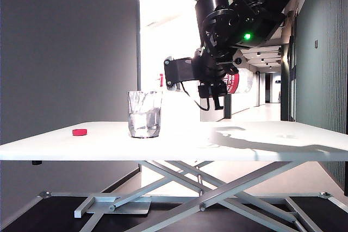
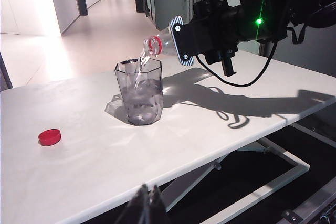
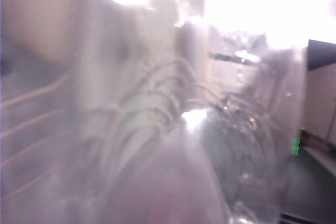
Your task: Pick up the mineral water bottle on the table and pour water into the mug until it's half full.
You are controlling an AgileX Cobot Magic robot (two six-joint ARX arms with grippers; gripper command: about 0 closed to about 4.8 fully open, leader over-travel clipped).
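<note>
My right gripper (image 1: 209,75) (image 2: 202,34) is shut on the mineral water bottle (image 1: 235,82), holding it tipped on its side above the table (image 1: 261,144). The bottle's red-ringed neck (image 2: 154,44) hangs over the mug (image 1: 144,114) (image 2: 139,92). A thin stream of water (image 2: 139,67) falls from the neck into the mug, where water stands roughly halfway up. The right wrist view is filled by the blurred clear bottle (image 3: 157,119), and no fingers show there. My left gripper (image 2: 148,199) is shut and empty, off the table's near edge and well short of the mug.
A small red cap (image 1: 80,132) (image 2: 49,137) lies on the table to the left of the mug. The grey scissor frame (image 1: 201,188) stands under the tabletop. The right arm's shadow (image 2: 231,100) falls across the table's right half.
</note>
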